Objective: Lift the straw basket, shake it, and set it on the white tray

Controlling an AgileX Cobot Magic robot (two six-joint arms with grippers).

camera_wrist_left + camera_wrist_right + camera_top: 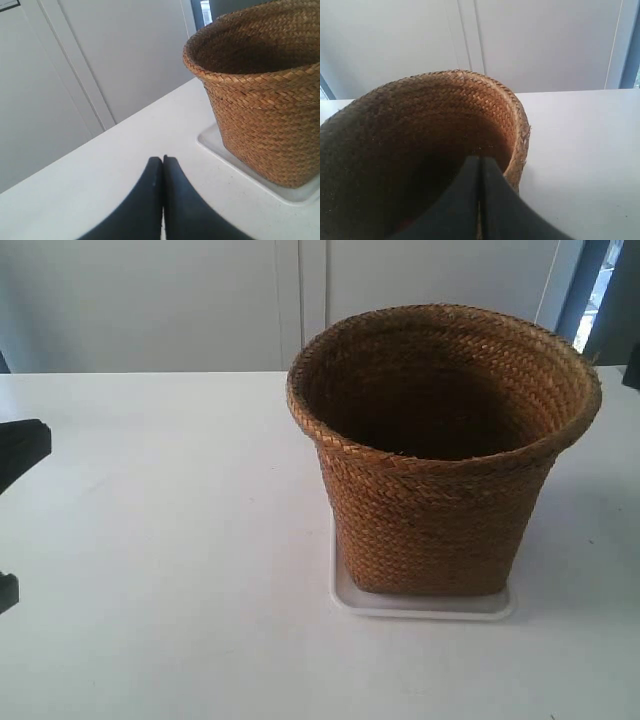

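The straw basket [440, 500] stands upright on the white tray [420, 605], right of the table's middle; only the tray's front and left rim show. In the left wrist view the basket [265, 115] and tray [220, 147] lie a short way off from my left gripper [163, 159], which is shut and empty well above the table. My right gripper [480, 159] hovers over the basket's near rim [520, 145] with its tips pressed together, pointing into the dark inside. A thin straw-coloured strip shows through the slit lower between its fingers.
The white table [180, 570] spreads left and in front of the tray. A dark part of the left arm [20, 450] shows at the exterior view's left edge, a sliver of the right arm [632, 365] at its right edge. A pale panelled wall [150, 300] stands behind.
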